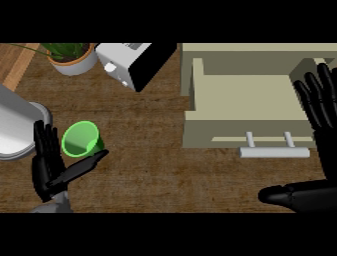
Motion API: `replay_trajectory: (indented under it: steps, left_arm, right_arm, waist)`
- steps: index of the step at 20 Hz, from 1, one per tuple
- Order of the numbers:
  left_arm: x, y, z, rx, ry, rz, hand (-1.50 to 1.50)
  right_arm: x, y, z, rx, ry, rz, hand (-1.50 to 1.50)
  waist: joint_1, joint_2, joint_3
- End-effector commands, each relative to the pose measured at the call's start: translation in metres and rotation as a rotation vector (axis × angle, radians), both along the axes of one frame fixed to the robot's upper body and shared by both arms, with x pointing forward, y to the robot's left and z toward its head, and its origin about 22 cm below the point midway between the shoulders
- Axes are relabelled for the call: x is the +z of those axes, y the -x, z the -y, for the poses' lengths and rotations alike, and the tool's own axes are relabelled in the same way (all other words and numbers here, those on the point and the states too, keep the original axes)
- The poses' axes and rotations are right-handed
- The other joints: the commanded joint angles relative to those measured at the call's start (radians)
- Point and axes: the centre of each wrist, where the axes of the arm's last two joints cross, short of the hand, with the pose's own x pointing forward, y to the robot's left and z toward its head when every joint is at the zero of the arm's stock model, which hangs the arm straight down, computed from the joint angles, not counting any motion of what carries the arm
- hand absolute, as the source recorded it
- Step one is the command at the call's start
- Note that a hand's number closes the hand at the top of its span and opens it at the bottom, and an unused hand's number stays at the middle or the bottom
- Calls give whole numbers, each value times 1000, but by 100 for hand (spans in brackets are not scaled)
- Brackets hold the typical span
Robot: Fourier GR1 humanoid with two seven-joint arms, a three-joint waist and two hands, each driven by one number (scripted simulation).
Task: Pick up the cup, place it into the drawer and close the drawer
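Cup of translucent green plastic [81, 140] standing upright on the brown wood-grain tabletop [163, 175], open mouth facing up toward the view, at lower left. Left robot hand [53, 167] just beside it, fingers straight along the cup's left side and thumb reaching under its lower rim; not curled round it, contact not certain. Right robot hand [332, 135] at the right edge, fingers straight and slightly spread, pointing up over the right side of the beige open drawer [237, 100], thumb stretched left below. Drawer pulled out, pale bar handle [274, 150] at its front, well apart from the cup. Behind: white potted plant [73, 57], white and black toaster-like appliance [134, 62], grey cylindrical container [5, 125] at far left.
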Motion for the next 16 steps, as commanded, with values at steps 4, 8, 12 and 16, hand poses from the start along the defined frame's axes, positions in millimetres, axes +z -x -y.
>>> replay_trajectory:
  steps: [4,8,12,16]
  left_arm:
    - [-35,-14,-2,33,12,7,-150]
    - [-44,-12,-2,47,15,-9,-150]
    - [-54,-7,-15,43,19,-6,-150]
    - [-61,-9,-19,30,19,-19,-150]
  right_arm:
    - [2,15,7,8,-1,-14,-150]
    - [0,-1,-5,2,-21,2,-150]
    - [10,-1,-11,15,13,-11,-150]
    - [-10,-4,-6,1,6,3,-150]
  waist:
    - [-4,1,0]
    - [-1,1,0]
    - [0,0,0]
    - [-1,0,0]
